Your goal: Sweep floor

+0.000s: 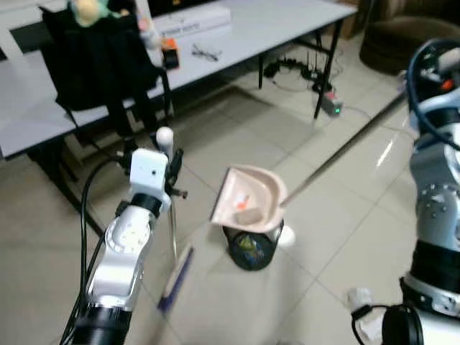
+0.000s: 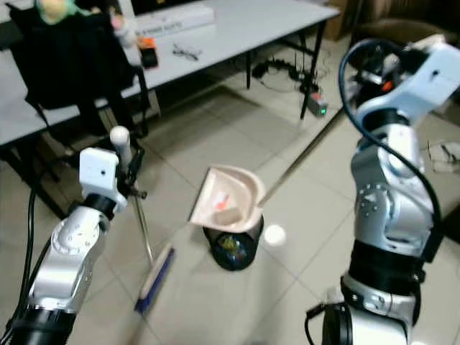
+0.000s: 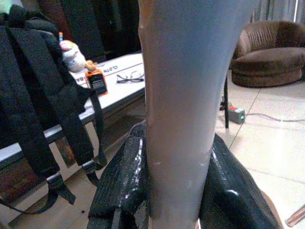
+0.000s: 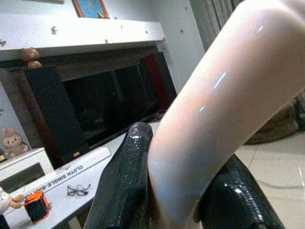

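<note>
The broom (image 2: 147, 251) was held upright by its handle in the closed fingers of the left gripper (image 3: 174, 191), its blue brush on the tiled floor (image 1: 237, 136), and the dustpan (image 1: 248, 200) with bits inside was held tipped over the small black bin (image 1: 251, 249) by its long handle in the closed right gripper (image 4: 176, 195), with the white table (image 1: 273, 29) farther back.

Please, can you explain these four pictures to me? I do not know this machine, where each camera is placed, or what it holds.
This is a humanoid robot sweeping a floor. The two wide pictures come from its head, looking down. The left gripper holds a broom by its handle; the right gripper holds the long handle of a pink dustpan, tipped over a small black bin. The two close pictures come from wrist cameras: black fingers clamp each pale handle. Behind stand a white table and a black backpack.
</note>
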### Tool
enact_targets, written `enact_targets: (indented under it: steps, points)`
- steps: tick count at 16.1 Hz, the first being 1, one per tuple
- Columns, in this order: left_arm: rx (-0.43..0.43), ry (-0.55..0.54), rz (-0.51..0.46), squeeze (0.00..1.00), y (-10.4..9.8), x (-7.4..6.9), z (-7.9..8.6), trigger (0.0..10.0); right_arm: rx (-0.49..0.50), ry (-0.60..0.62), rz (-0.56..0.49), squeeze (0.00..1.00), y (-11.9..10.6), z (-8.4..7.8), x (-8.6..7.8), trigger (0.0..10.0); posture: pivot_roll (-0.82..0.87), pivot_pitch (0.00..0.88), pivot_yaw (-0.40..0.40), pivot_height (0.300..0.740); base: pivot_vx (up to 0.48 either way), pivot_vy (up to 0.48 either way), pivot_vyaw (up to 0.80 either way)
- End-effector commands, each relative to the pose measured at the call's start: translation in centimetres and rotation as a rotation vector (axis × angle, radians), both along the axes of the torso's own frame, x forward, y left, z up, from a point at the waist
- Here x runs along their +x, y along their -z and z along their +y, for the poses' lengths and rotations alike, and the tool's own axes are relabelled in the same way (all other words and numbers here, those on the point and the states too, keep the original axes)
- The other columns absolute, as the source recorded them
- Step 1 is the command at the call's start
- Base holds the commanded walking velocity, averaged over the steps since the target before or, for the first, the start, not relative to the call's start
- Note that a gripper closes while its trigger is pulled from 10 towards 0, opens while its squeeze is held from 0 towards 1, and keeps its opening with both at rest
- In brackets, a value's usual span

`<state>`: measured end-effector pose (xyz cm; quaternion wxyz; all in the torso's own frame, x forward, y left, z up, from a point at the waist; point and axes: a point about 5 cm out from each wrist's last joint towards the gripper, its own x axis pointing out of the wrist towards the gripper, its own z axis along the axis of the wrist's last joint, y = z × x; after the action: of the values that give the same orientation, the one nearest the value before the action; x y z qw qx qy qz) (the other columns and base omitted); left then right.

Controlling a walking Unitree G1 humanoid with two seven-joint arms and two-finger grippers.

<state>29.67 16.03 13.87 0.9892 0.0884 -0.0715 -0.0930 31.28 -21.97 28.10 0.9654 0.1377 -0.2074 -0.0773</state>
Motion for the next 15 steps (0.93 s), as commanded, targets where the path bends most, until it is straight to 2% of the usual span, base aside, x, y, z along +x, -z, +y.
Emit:
enact_targets:
  steps: [1,2,4,10,11,15]
  points:
    - [0.027,-0.013,-0.036,0.00,-0.8,0.2,0.6,10.0,0.017,-0.033,-0.059,0.00,-1.1,0.7,-0.3,10.0,-0.08,0.038,0.045,0.740,0.379,0.000,-0.80]
    - [0.026,-0.012,-0.035,0.00,-0.8,0.2,0.6,10.0,0.016,-0.031,-0.059,0.00,-1.1,0.7,-0.4,10.0,-0.08,0.038,0.046,0.740,0.379,0.000,-0.80]
    - [0.022,-0.016,-0.027,0.00,-0.7,0.2,0.6,10.0,0.013,-0.026,-0.055,0.00,-1.1,0.6,-0.4,10.0,-0.08,0.038,0.046,0.740,0.375,0.000,0.00]
    - [0.014,-0.017,-0.010,0.00,-0.3,0.2,0.7,10.0,0.007,-0.017,-0.055,0.00,-1.1,0.2,-0.4,10.0,-0.08,0.035,0.042,0.740,0.000,0.000,0.00]
    - [0.013,-0.015,-0.010,0.00,-0.3,0.2,0.6,10.0,-0.074,-0.012,-0.037,0.00,-1.1,0.3,-0.3,10.0,-0.08,0.036,0.041,0.740,0.000,0.000,0.00]
    - [0.013,-0.008,-0.009,0.00,-0.3,0.2,0.6,10.0,-0.195,-0.039,-0.076,0.00,-1.4,1.3,0.1,10.0,-0.08,0.034,0.041,0.740,0.000,0.000,0.00]
